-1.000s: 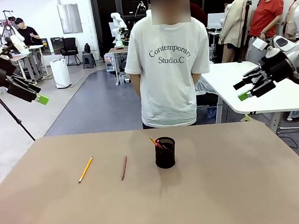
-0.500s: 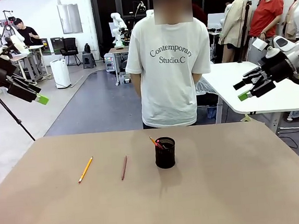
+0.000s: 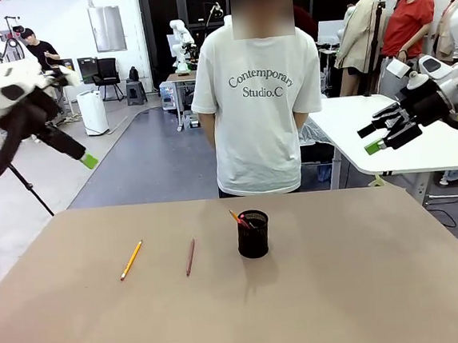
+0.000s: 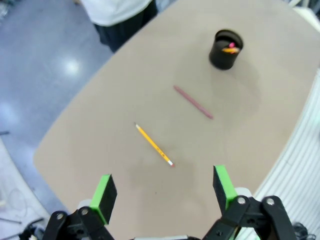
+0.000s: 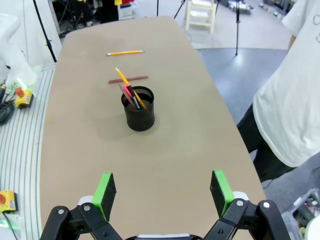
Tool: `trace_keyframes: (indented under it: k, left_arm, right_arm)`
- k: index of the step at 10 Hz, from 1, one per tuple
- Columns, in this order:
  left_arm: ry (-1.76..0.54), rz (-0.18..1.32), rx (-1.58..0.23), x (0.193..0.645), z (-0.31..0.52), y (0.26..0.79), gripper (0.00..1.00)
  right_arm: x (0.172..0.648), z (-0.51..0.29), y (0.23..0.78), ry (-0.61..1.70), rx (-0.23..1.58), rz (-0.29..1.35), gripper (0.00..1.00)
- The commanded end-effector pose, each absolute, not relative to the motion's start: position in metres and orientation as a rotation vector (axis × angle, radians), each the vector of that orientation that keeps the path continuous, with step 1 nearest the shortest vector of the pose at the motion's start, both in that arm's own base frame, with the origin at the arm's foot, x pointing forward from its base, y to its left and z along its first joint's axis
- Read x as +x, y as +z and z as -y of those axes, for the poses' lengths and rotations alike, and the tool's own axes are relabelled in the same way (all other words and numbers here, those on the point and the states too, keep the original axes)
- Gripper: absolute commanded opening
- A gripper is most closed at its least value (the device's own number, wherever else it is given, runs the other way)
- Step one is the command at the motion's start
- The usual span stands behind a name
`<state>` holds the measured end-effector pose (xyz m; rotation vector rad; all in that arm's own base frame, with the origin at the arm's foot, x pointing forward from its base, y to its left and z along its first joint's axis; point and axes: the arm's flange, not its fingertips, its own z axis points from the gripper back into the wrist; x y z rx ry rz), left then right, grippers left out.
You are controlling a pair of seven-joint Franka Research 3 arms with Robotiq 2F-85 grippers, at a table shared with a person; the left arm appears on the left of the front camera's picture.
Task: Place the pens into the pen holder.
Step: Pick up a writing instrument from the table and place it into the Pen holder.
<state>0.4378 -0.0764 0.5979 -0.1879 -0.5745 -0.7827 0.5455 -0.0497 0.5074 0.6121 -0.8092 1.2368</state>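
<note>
Right now both grippers are raised clear of the table (image 3: 367,288), jaws spread wide and holding nothing: the left gripper (image 4: 163,187) at the left, the right gripper (image 5: 162,187) at the right. The black mesh pen holder (image 3: 253,235) stands near the table's middle, with a few pens (image 5: 131,95) leaning inside. To its left lies the reddish-brown pencil (image 3: 190,257); farther left lies the orange-yellow pencil (image 3: 131,259).
</note>
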Motion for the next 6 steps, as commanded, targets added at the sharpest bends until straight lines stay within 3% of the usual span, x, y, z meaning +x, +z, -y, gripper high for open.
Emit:
trace_keyframes:
  k: [1,6]
  left_arm:
    - [-0.766,0.466,-0.126,0.459,0.107,0.596,1.00]
    - [-0.755,0.355,0.062,0.500,0.188,0.520,1.00]
  right_arm:
    - [0.548,0.049,0.510,1.238,0.605,0.810,1.00]
    - [0.548,0.049,0.510,1.238,0.605,0.810,1.00]
